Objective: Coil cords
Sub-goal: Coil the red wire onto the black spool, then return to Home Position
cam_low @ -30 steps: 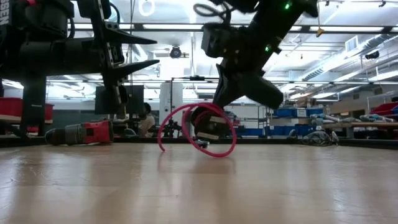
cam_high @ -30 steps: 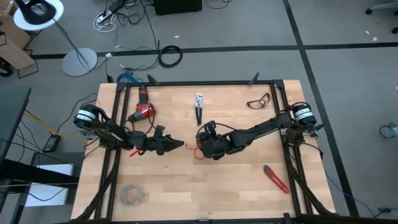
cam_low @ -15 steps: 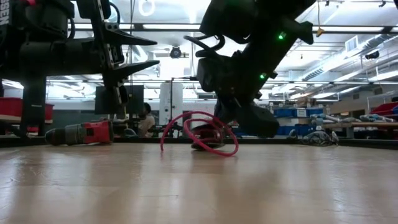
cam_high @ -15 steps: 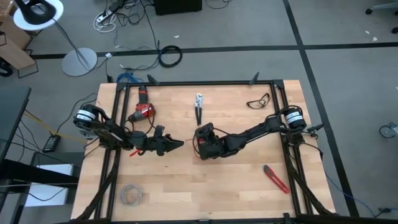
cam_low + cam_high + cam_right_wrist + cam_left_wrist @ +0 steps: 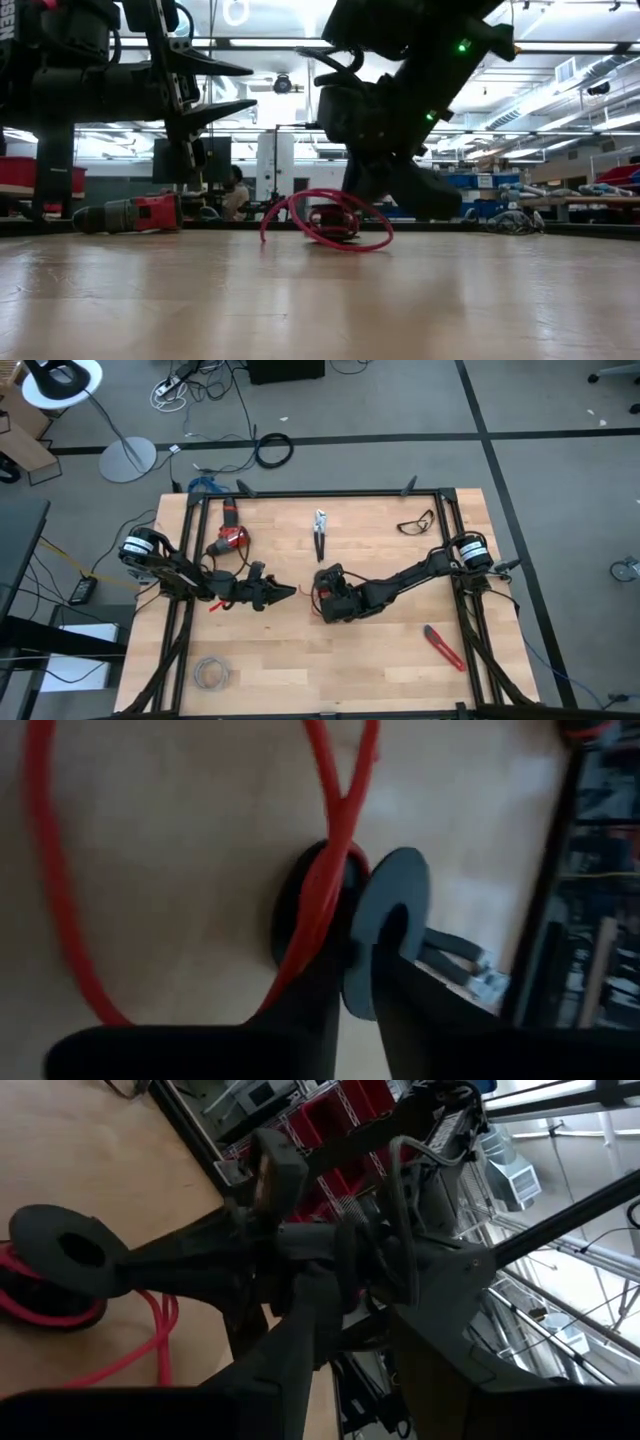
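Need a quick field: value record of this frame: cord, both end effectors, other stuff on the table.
cord: red wire, looped on the table mid-bench, strands crossing between the right fingers
right end effector: low over the loop, fingers opening to release the wire
left end effector: raised beside the loop, holding nothing
other items: red drill, pliers, safety glasses, red cutter, grey wire bundle

A grey floor crossed by dark lines surrounds the wooden table, with a white floor lamp and loose cables nearby, while bright ceiling lights and shelving fill the workshop behind.
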Robot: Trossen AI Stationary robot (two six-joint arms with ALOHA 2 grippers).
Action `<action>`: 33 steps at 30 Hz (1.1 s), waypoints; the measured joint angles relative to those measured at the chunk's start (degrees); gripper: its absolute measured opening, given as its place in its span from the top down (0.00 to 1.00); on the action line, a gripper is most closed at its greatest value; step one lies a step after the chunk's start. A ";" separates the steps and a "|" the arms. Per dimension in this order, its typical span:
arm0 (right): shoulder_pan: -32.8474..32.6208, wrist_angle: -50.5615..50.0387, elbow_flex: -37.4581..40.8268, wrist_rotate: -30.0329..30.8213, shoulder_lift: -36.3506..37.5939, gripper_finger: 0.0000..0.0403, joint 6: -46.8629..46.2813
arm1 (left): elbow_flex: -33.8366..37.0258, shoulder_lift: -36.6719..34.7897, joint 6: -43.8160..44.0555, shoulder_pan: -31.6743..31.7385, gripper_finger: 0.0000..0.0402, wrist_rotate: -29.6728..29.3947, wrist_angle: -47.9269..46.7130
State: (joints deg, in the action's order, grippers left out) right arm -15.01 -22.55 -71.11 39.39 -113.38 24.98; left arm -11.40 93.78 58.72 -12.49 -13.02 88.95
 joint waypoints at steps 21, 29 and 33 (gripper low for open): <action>-1.64 -13.61 -10.81 10.38 0.17 0.71 0.04 | 0.00 0.00 -1.33 0.00 0.66 0.00 -0.13; -3.38 -24.34 -17.54 31.23 0.24 0.71 2.17 | 0.00 0.00 -1.81 0.00 0.66 -0.08 -0.09; -3.95 -28.63 -23.21 39.14 2.06 0.71 2.35 | 0.00 0.00 -3.06 0.09 0.66 -0.65 0.48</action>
State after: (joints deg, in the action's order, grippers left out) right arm -18.97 -51.18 -94.33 78.53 -111.32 27.33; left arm -11.40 93.78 55.66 -12.40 -13.66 89.43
